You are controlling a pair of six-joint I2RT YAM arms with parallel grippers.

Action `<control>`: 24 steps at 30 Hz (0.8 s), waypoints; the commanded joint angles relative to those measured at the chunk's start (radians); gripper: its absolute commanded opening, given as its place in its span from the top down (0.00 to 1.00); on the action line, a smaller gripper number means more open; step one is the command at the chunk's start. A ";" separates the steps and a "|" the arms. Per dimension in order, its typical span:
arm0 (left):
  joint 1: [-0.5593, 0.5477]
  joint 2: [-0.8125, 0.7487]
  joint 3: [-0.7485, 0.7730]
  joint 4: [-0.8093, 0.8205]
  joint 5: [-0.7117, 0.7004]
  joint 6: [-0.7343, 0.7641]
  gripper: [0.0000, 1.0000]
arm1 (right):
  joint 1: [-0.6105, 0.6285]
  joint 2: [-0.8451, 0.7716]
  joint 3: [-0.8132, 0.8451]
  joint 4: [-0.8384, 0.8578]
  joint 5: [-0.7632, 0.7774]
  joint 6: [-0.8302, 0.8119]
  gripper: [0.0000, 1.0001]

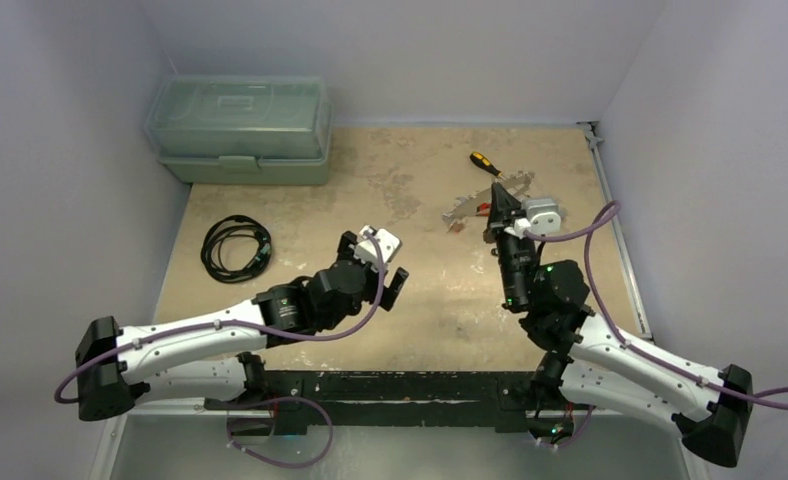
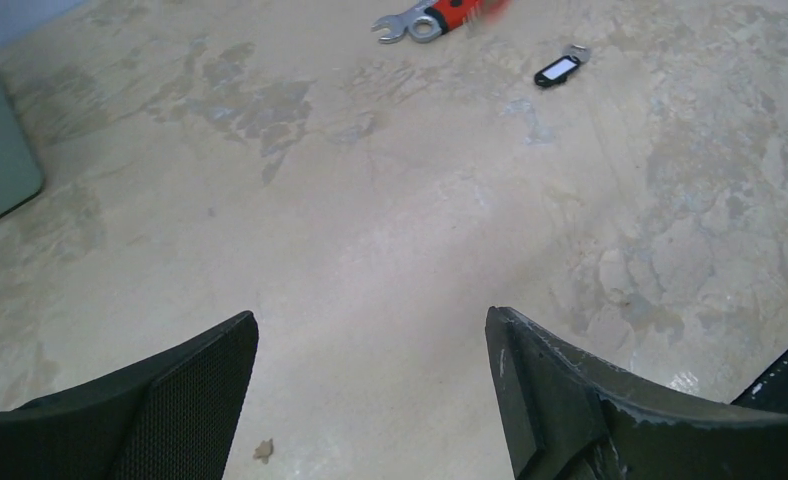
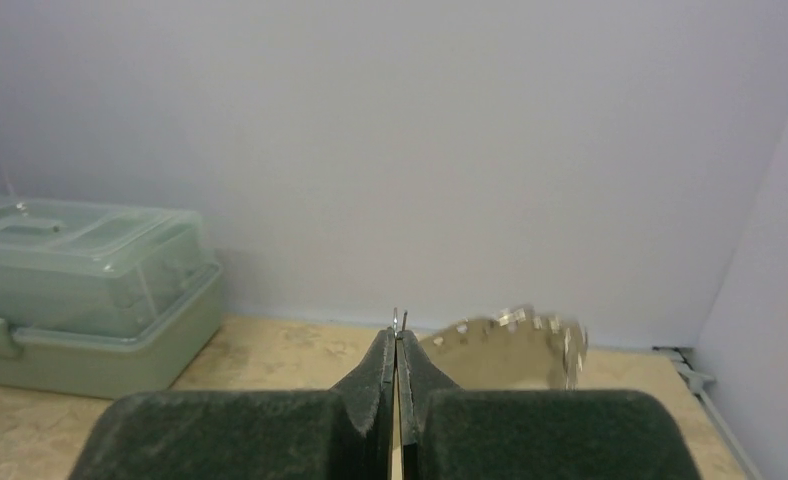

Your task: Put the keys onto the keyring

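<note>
On the mottled table [image 2: 370, 230], the black-tagged key [image 2: 557, 70] is seen near the wrench [image 2: 420, 20], ahead and right of the spread left pincer [image 2: 370, 400], while the keyring [image 3: 520, 320] is pinched in the pressed-together right pincer [image 3: 397, 340].

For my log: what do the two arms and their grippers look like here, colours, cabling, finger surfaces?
The left arm and right arm share white link shells, black joints and black end caps. A purple cable loops along each. The left gripper has black wedge-shaped fingers, one with a mesh pad, the other scuffed at its edges. The right gripper has dark, grainy-surfaced fingers.
</note>
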 commanded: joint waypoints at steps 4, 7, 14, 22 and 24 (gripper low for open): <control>0.022 0.189 0.023 0.328 0.300 0.136 0.15 | -0.087 -0.013 0.141 -0.030 0.082 -0.003 1.00; 0.044 0.317 0.061 0.422 0.423 0.171 0.13 | -0.128 0.002 0.188 -0.040 0.102 -0.041 1.00; 0.117 0.631 0.271 0.521 0.701 0.229 0.14 | -0.171 -0.030 0.263 -0.159 0.075 -0.019 1.00; 0.144 0.928 0.495 0.620 0.856 0.276 0.18 | -0.171 -0.095 0.318 -0.206 0.128 -0.003 1.00; 0.148 0.995 0.543 0.648 0.868 0.285 0.18 | -0.172 -0.106 0.331 -0.200 0.144 -0.011 1.00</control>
